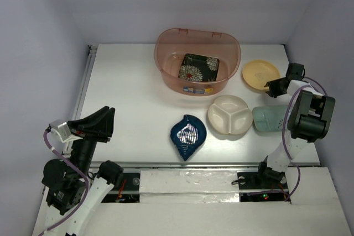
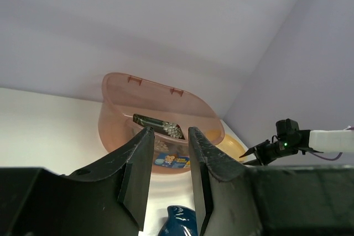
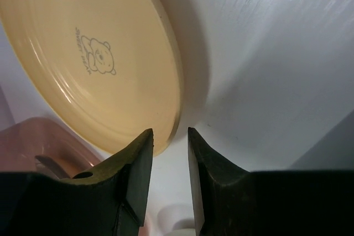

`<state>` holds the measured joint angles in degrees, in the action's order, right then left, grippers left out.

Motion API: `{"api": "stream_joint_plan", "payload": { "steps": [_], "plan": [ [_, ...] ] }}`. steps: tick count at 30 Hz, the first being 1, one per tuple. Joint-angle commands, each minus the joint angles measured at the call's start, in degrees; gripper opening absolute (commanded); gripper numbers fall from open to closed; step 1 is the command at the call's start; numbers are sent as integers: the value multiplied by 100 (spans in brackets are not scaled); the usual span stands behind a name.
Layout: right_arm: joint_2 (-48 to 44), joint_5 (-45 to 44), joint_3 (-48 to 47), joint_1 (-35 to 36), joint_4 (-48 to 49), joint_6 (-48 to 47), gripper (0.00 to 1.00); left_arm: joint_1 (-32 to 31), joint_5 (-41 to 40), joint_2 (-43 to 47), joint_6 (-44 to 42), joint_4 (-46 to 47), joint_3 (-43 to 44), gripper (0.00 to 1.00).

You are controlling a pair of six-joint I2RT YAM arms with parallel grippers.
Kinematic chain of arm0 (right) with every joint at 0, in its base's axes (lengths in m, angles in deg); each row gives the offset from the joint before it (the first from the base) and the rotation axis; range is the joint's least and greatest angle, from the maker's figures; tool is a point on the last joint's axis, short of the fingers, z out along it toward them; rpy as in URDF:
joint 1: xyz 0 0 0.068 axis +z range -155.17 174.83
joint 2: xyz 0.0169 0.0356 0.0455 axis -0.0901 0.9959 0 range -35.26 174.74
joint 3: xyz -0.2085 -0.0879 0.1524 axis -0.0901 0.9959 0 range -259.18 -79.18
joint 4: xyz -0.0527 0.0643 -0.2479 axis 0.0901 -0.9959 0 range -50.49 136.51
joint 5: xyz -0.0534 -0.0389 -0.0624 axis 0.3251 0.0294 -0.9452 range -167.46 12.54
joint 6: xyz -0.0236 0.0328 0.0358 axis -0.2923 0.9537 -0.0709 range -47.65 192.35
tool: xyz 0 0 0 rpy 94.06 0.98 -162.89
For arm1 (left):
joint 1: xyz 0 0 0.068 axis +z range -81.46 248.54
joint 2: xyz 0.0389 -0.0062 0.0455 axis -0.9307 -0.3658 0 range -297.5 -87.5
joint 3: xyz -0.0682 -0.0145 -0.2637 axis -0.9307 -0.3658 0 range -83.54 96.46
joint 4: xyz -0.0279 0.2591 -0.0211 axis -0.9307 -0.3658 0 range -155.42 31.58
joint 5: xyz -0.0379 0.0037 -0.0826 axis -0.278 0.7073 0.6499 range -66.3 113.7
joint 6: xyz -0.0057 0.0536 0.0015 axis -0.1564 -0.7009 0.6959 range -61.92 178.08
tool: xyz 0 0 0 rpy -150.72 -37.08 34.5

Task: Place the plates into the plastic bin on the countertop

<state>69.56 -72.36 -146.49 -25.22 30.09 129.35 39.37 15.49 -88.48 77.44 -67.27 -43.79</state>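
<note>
**Q:** Where do the plates lie?

**A:** The black square floral plate (image 1: 199,67) sits inside the translucent pinkish oval plastic bin (image 1: 166,74). The yellow round plate (image 1: 259,74), white three-section round plate (image 1: 228,115), pale green rectangular plate (image 1: 268,119) and dark blue leaf-shaped plate (image 1: 188,135) rest on the white desk (image 1: 127,92).

**Q:** And the hands?

**A:** The right hand (image 3: 168,134) has a narrow gap at the yellow plate's rim and grips nothing. The left hand (image 2: 170,132) has a narrow gap, is empty, and is raised over the desk's near-left.
</note>
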Motion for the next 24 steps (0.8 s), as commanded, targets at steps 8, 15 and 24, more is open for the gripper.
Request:
{"api": "stream_joint_plan", "payload": {
  "steps": [8,15,24],
  "plan": [
    [443,-220,-406,274,-9,216,38,-36,-5,203,-28,216,24,28],
    [566,-387,-590,379,-115,356,22,-36,-14,159,-28,207,33,28],
    [-408,-939,-116,379,640,506,0,-36,-5,150,-46,190,42,28]
  ]
}}
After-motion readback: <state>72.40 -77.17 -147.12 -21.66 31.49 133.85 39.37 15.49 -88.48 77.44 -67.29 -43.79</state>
